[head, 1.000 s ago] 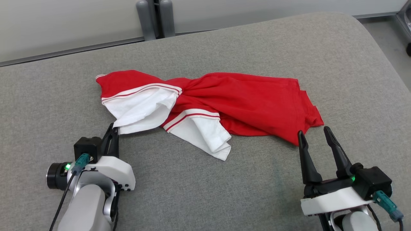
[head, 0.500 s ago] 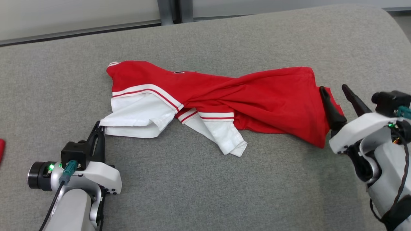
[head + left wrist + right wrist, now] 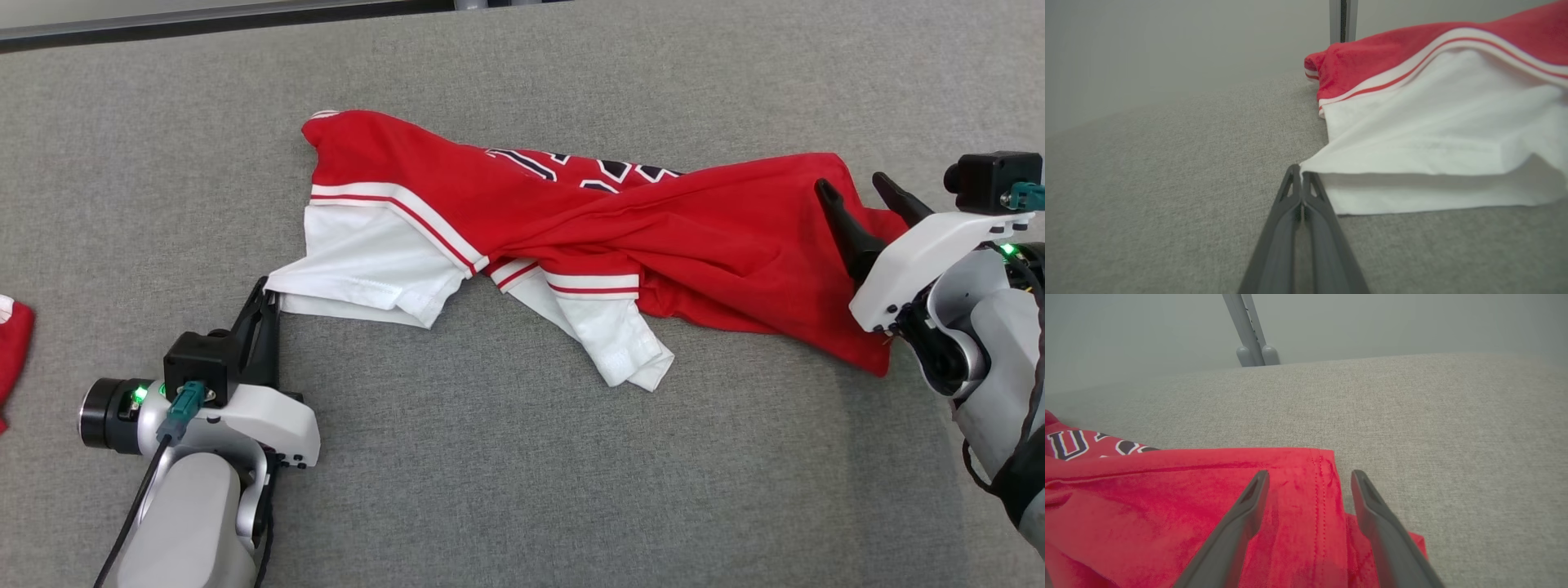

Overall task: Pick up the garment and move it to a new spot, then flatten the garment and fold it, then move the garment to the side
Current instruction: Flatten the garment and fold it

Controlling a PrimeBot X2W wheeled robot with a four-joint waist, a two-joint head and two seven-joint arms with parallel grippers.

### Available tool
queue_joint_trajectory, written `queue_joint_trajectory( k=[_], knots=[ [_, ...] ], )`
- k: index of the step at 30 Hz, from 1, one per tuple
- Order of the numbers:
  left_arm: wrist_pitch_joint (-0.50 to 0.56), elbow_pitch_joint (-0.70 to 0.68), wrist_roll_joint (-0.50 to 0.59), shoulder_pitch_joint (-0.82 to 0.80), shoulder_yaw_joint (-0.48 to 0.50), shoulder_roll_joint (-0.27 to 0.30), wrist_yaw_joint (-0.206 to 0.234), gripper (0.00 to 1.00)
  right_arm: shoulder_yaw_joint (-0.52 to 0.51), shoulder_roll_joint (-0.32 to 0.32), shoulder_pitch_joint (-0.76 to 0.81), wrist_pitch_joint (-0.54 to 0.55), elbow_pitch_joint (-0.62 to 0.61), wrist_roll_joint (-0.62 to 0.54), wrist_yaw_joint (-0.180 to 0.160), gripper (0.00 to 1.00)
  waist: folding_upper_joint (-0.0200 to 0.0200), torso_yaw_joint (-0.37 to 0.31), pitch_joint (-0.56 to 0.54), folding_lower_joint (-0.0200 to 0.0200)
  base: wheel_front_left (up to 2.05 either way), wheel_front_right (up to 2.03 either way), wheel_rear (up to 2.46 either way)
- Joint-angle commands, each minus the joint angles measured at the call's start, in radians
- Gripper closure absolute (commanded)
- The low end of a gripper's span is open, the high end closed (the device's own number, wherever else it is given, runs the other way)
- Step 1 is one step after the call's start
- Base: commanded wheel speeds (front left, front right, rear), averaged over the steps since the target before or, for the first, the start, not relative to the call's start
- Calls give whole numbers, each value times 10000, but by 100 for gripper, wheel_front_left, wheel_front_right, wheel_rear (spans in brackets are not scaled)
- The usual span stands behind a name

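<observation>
Head view: garment (image 3: 571, 220) lay twisted across the middle of the grey padded surface (image 3: 490, 474), red body to the right and white sleeve (image 3: 367, 269) to the left. Left gripper (image 3: 265, 292) was clamped on the sleeve's lower-left corner. Right gripper (image 3: 851, 183) sat with its fingers spread over the red hem end, gripping nothing. A second red item (image 3: 12, 343) poked in at the left edge.

Left wrist view: left gripper (image 3: 1300, 173) fingers were pressed together, with the white sleeve (image 3: 1433, 134) corner pinched at the tips and its top layer raised off the surface (image 3: 1167, 183).

Right wrist view: right gripper (image 3: 1310, 475) jaws were wide apart above the stitched hem of the garment (image 3: 1167, 510), whose dark lettering (image 3: 1069, 443) showed at far left.
</observation>
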Motion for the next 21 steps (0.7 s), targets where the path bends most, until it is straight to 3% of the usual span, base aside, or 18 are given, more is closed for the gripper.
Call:
queue_joint_trajectory(
  k=[1,7,13,14,15,16,17,18,19,21],
  knots=[
    [0,28,76,-143,63,66,-45,100,119,-84,-184,80,145,209,-3,0,0,37,70,0,0,0,0],
    [1,88,175,-279,70,81,-92,100,729,-227,-682,241,437,910,-2,0,0,111,313,0,0,0,0],
    [3,120,261,-437,67,93,-151,100,1351,-308,-1199,699,669,1528,-2,12,0,171,569,0,0,0,0],
    [3,127,273,-450,59,85,-166,100,1433,-336,-1287,637,712,1585,-2,21,0,180,595,0,0,0,0],
    [3,140,291,-444,48,75,-166,100,1562,-352,-1339,626,755,1631,-2,51,0,190,615,0,0,0,0],
    [3,140,291,-444,48,75,-166,100,1562,-352,-1339,626,755,1631,-2,51,0,190,615,0,0,0,0],
    [3,155,295,-437,39,63,-179,100,1676,-364,-1382,602,791,1644,-2,60,0,196,627,0,0,0,0],
    [3,171,312,-445,31,54,-191,100,1773,-378,-1459,568,832,1672,-2,73,0,201,634,0,0,0,0],
    [4,197,324,-459,25,50,-205,100,1867,-382,-1533,551,870,1730,-2,96,0,207,635,0,0,0,0],
    [4,245,326,-477,24,41,-221,100,2072,-383,-1632,623,950,1838,-2,100,0,218,629,0,0,0,0]
  ],
)
